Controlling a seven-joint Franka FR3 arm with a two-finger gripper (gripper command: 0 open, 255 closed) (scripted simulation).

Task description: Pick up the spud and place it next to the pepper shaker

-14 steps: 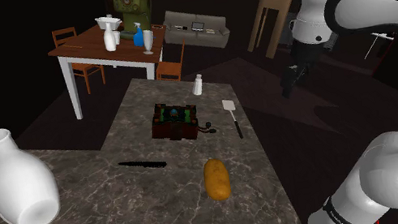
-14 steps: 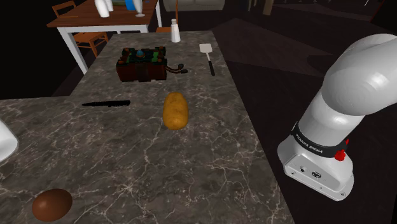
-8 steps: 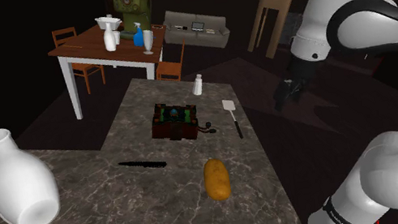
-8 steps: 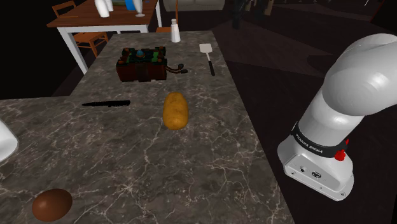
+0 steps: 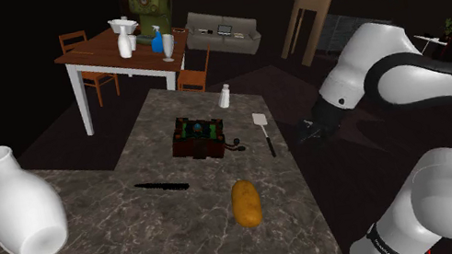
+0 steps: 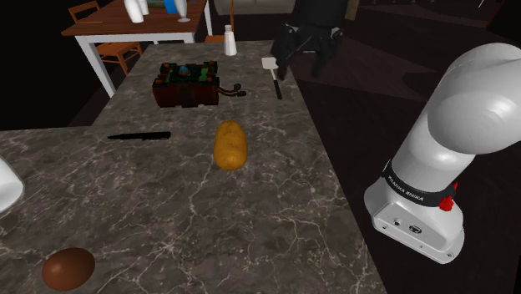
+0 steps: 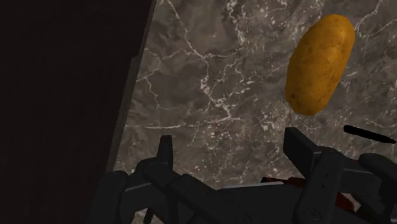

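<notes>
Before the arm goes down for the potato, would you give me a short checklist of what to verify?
1. The hand is open and empty: ok, its fingers stand apart with nothing between them.
2. The hand is over the potato: not ok. It hangs by the spatula near the counter's edge, and the potato lies outside the finger gap.
3. The potato is free to grasp: ok. It lies alone on the marble counter, apart from the black knife.
4. The white shaker stands upright at the counter's far end: ok.
5. There is bare counter beside the shaker: ok, it seems.
</notes>
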